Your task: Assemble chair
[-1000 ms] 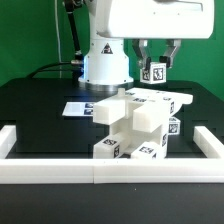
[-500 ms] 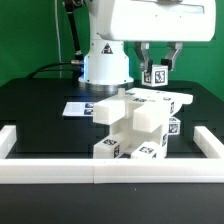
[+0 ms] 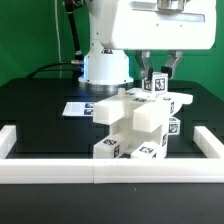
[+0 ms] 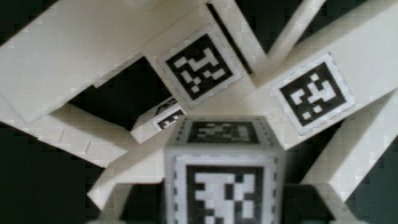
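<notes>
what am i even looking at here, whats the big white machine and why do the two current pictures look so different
The white machine is a robot arm that puts a chunky white chair together from plastic pieces. The exterior view comes from a camera standing off the arm, so it shows the whole scene. The wrist view comes from a camera on the arm's wrist, right by its fingers, so everything looks huge and close.

On the black table stand the joined chair pieces. A flat marker board lies behind them, and a long white rail runs along the front. The black-and-white squares are printed tags.

The two dark fingers are shut on a small white block, right at the chair's top. Whether it touches the chair I can't tell. In the wrist view that block is the nearest thing.
</notes>
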### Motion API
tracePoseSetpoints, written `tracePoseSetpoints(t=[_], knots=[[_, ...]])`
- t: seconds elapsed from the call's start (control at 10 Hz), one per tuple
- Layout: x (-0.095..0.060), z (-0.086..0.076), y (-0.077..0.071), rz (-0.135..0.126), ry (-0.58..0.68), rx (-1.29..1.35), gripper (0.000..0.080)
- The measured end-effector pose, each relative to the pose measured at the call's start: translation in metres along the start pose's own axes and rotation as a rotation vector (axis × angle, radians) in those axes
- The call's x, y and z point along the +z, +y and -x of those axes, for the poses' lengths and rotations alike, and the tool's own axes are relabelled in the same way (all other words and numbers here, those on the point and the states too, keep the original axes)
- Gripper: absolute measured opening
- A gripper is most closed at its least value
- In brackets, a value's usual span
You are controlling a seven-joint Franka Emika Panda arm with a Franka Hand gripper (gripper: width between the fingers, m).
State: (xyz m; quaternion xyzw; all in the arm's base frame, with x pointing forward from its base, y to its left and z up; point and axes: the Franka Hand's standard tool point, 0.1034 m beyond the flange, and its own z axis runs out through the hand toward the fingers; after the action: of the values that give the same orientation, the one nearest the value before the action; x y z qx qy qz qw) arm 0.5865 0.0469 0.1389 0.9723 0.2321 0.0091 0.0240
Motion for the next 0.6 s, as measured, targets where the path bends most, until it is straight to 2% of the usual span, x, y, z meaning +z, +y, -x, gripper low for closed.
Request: tracePoseSetpoints(t=[0.6], knots=[[0.0024,-0.0011,-0.0028,0.001,0.001,0.002,0.029]])
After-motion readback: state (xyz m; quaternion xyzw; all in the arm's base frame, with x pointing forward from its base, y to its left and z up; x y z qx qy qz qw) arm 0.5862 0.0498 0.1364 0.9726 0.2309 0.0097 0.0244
